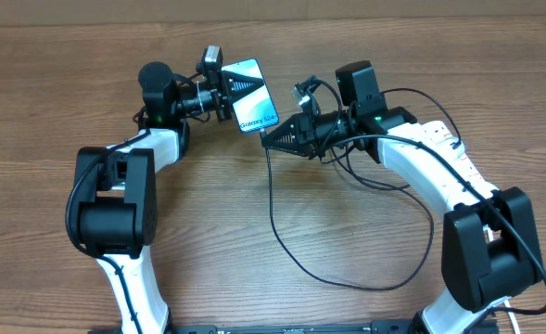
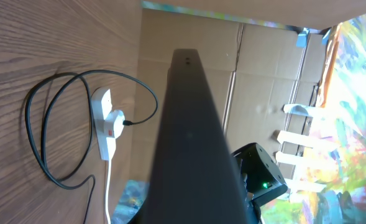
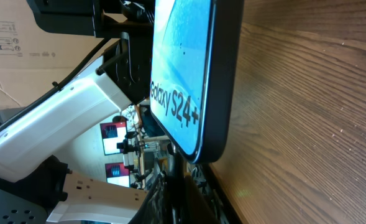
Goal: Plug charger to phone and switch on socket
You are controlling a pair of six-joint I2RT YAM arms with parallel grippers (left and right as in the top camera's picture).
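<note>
My left gripper point(image 1: 223, 93) is shut on the phone point(image 1: 255, 96) and holds it tilted above the table, its light blue "Galaxy S24+" screen up. My right gripper point(image 1: 271, 139) is shut on the connector end of the charger point(image 1: 280, 237), right at the phone's lower end. In the right wrist view the phone point(image 3: 184, 68) fills the top and the black connector point(image 3: 173, 169) rises from my fingers point(image 3: 178, 200) to touch its bottom edge. In the left wrist view the phone's dark back point(image 2: 192, 143) blocks the middle. The white socket point(image 2: 103, 127) lies beyond, with the charger's white plug point(image 2: 123, 122) in it.
The charger's black cable loops across the wooden table point(image 1: 365, 283) between the arms and coils by the socket point(image 2: 41, 155). The socket's thick white cord point(image 2: 107, 190) runs off toward the table edge. Cardboard boxes point(image 2: 263, 74) stand past the table.
</note>
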